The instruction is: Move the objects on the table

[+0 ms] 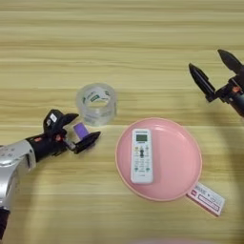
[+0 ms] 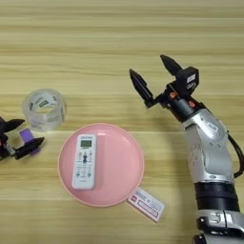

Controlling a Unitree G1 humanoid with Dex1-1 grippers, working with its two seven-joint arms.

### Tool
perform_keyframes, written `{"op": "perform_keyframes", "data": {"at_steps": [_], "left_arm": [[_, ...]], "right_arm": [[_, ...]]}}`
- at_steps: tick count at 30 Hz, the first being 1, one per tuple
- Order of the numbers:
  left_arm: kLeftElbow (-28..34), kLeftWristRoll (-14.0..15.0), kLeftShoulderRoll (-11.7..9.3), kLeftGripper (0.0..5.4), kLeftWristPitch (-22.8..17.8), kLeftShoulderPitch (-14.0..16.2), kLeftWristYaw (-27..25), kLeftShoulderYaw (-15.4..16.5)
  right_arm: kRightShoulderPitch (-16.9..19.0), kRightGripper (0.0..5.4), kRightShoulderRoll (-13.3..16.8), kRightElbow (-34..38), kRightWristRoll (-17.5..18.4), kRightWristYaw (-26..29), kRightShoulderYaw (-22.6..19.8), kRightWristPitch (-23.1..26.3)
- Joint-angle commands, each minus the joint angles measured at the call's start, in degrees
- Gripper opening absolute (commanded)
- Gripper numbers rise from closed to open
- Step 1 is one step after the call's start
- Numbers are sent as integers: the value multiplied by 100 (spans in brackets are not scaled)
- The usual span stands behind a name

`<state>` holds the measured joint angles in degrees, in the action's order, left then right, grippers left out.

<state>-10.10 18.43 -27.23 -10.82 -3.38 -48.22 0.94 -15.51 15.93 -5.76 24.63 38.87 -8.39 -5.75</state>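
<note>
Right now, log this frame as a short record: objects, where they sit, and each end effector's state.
surface: wooden table
tape roll: on the table, left of the plate
purple block: between the left end effector's fingers, just below the tape roll
pink plate: holds white remote
red-and-white card: at the plate's lower right rim
left end effector: around the purple block
right end effector: open, empty, beyond the plate

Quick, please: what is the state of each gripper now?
Left gripper: open, fingers either side of the purple block.
Right gripper: open, holding nothing.
</note>
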Motion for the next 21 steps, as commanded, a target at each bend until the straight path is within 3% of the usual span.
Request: {"op": "perform_keyframes", "data": {"at_steps": [1, 7, 21], "left_arm": [[-7, 133, 117, 538, -274, -104, 4, 20], [-62, 112, 205, 538, -470, -130, 66, 37], [-278, -2, 232, 538, -474, -112, 143, 42]], "right_arm": [[8, 540, 37, 153, -55, -49, 8, 6], [9, 540, 33, 164, -30, -47, -9, 21], [33, 540, 41, 232, 19, -44, -3, 62]]}}
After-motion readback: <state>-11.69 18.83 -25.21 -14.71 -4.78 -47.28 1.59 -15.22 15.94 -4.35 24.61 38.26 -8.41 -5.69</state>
